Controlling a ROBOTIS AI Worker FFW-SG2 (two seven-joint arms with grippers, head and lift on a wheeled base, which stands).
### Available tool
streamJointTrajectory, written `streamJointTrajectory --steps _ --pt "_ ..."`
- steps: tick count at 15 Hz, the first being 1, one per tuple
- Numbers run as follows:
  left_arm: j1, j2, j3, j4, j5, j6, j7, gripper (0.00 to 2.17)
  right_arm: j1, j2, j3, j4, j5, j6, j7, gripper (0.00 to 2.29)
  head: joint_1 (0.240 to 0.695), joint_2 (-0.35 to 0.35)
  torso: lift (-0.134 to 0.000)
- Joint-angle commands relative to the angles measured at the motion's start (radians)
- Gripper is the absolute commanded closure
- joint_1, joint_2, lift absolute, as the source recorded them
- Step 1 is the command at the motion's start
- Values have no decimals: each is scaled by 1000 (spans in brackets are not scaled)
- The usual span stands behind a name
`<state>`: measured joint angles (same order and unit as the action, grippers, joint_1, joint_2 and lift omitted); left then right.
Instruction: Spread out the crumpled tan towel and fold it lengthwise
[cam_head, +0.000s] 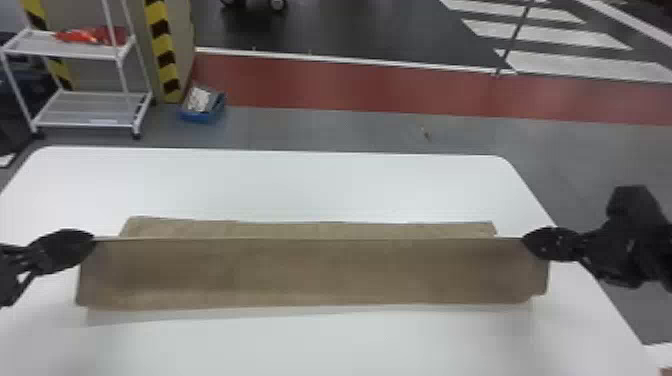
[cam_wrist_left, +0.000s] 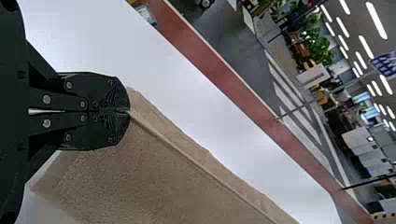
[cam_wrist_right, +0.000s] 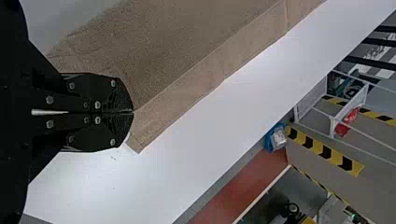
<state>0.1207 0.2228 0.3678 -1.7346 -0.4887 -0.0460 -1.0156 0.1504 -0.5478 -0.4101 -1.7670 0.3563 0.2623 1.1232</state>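
Note:
The tan towel (cam_head: 310, 272) is stretched wide across the white table, its upper edge held taut between both grippers, with another strip of it lying flat behind that edge. At its left corner my left gripper (cam_head: 92, 239) is shut on the towel; my right gripper (cam_head: 525, 241) pinches the right corner. In the left wrist view the left gripper (cam_wrist_left: 128, 111) has its fingers together on the edge of the towel (cam_wrist_left: 154, 177). The right wrist view has the right gripper (cam_wrist_right: 132, 112) closed at the corner of the towel (cam_wrist_right: 177, 51).
The white table (cam_head: 280, 185) extends behind and in front of the towel. Beyond it on the floor stand a white wire cart (cam_head: 90, 50) and a blue bin (cam_head: 202, 116), at the back left.

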Motion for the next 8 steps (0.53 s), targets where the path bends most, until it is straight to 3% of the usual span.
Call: streamJointTrajectory --steps 1,4,8 --pt "-84 41 -30 107 -64 15 -3 1639 -72 -15 57 72 38 19 1 2196 695 -152 -120" --pt "-151 79 -79 207 -108 18 -11 1639 -158 -18 146 153 76 32 3 2196 695 -125 -120" --pt "-227 86 -150 245 -174 64 -41 1639 -256 -1 209 184 76 56 13 2196 695 -93 -120"
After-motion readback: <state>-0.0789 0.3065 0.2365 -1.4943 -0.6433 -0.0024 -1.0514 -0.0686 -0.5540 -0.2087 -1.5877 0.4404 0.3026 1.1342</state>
